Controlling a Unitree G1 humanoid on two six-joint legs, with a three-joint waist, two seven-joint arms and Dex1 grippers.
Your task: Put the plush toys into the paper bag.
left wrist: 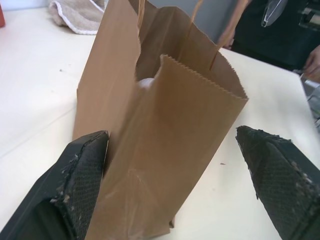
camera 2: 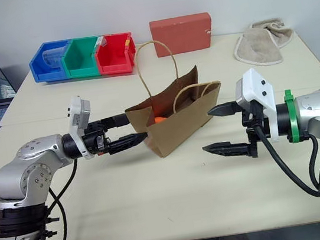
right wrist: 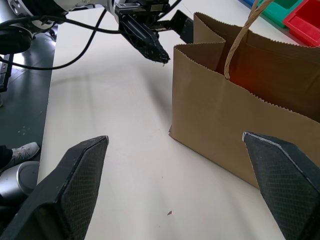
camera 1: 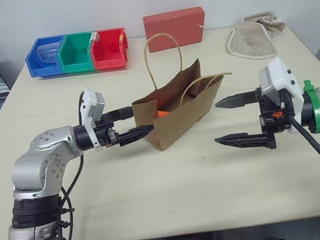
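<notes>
Toys sat inside the paper bag (camera 1: 177, 114) standing mid-tabletop (camera 1: 159, 197), orange carrot (camera 1: 163, 113) showing, while the left hand (camera 1: 126, 125) and right hand (camera 1: 238, 119) flanked it spread and empty, so withdrawing level seemed wise to avoid tipping it.

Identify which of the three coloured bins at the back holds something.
The blue bin, leftmost, holds a clear item; the green bin and red bin look empty.

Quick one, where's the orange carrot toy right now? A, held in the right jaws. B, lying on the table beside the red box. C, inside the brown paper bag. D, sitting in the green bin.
C: a patch of orange, the carrot toy, shows inside the open top of the paper bag.
</notes>
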